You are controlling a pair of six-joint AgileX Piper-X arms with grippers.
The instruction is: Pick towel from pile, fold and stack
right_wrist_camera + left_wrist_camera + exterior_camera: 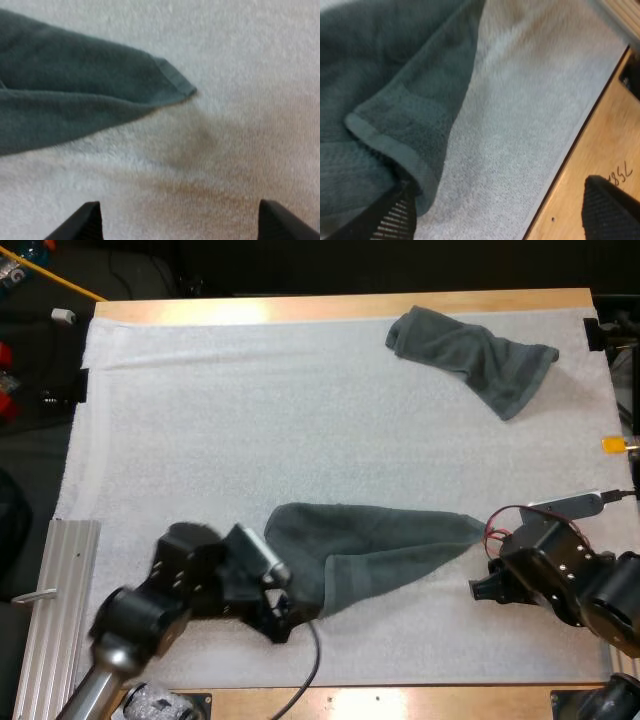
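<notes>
A dark grey-green towel (370, 550) lies loosely folded over itself on the white mat (250, 420), near the front. My left gripper (285, 615) hovers over the towel's near left corner. In the left wrist view its fingers (395, 215) stand wide apart, one right beside the hemmed towel corner (385, 140), with bare mat and some of the table's wooden front edge between them. My right gripper (480, 590) hovers just in front of the towel's pointed right corner (170, 82), open, fingers (80, 222) well apart over bare mat. A second, crumpled towel (470, 355) lies at the far right.
A ribbed metal rail (55, 610) runs along the mat's left front edge. The table's wooden front edge (600, 150) is close beside my left gripper. The mat's middle and far left are bare.
</notes>
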